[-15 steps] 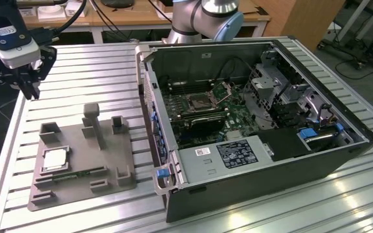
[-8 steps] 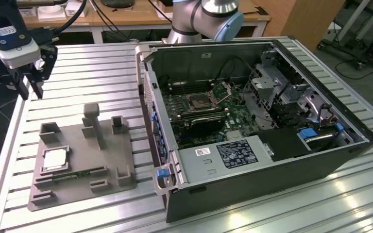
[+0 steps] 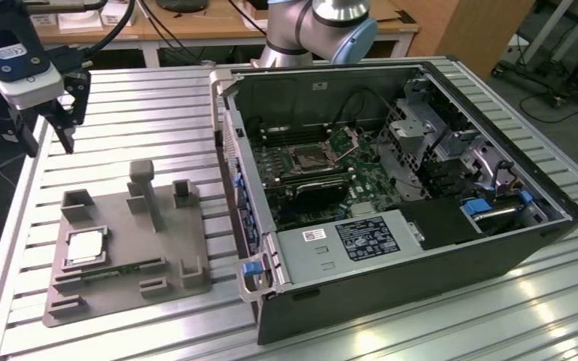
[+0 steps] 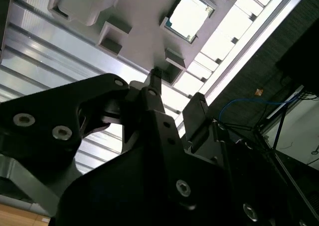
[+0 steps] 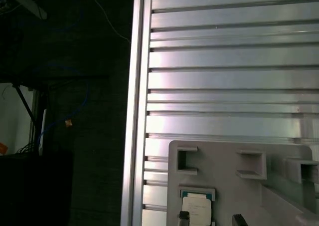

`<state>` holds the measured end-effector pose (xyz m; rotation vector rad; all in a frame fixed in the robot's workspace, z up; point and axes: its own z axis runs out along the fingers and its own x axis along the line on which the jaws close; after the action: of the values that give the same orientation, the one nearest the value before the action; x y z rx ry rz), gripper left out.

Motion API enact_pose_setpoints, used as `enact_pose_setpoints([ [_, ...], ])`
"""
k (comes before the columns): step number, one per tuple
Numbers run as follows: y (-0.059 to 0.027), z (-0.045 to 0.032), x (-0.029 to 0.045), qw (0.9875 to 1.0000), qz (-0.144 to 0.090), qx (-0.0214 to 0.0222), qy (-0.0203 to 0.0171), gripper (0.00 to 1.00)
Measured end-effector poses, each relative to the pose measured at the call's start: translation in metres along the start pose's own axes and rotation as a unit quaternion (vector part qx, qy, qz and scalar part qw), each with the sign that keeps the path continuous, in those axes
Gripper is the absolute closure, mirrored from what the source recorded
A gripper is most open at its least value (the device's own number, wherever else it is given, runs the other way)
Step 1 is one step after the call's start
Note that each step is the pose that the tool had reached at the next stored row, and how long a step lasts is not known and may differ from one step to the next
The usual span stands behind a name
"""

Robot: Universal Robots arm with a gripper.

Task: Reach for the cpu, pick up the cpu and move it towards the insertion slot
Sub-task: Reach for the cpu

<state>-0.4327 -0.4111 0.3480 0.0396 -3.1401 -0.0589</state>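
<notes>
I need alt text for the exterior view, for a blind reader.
The gripper, jaws open, hangs over the slatted table at the exterior view's left, apart from the cpu lying in a grey holder. At that view's right, an open computer case shows the insertion slot.

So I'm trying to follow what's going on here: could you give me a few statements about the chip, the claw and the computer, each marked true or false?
1. The cpu lies in the grey holder on the slatted table. True.
2. The gripper is clamped on the cpu. False: it is open and empty, up above the table and apart from the cpu.
3. The computer case lies open, with the insertion slot visible inside. True.
4. The cpu sits in the insertion slot. False: it is in the grey holder, outside the case.
5. The grey holder is on the exterior view's right of the case. False: it is on the left.
</notes>
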Motion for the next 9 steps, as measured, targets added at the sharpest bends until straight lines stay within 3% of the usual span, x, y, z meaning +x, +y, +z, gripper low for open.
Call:
enact_pose_setpoints([
  [2,-0.0012,0.0025,0.0015,1.0,0.0,-0.0002,0.0001,0.54],
  [5,-0.0028,0.0079,0.0041,1.0,0.0,-0.0007,-0.0001,0.42],
  [9,-0.0059,0.0148,0.0075,1.0,0.0,-0.0008,0.0001,0.42],
])
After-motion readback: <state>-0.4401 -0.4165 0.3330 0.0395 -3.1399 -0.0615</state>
